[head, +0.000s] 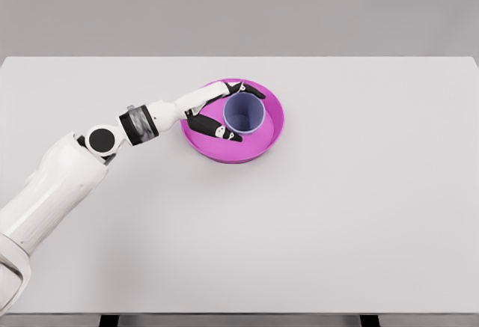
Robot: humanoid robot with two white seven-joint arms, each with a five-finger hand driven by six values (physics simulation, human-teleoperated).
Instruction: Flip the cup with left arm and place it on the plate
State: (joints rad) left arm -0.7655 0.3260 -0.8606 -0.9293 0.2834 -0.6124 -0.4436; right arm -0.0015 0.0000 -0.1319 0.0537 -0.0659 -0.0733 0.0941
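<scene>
A lavender-blue cup (245, 114) stands upright, mouth up, on the magenta plate (274, 128) in the middle of the white table. My left hand (239, 112) reaches in from the lower left, over the plate's left side. Its dark-tipped fingers (238, 87) stretch along the cup's far side and the thumb (221, 129) along its near side. The fingers look straight and spread, flanking the cup rather than clamped on it. The right arm does not show.
The white table (359, 207) carries only the plate and the cup. Its front edge runs along the bottom of the picture, with dark legs just below.
</scene>
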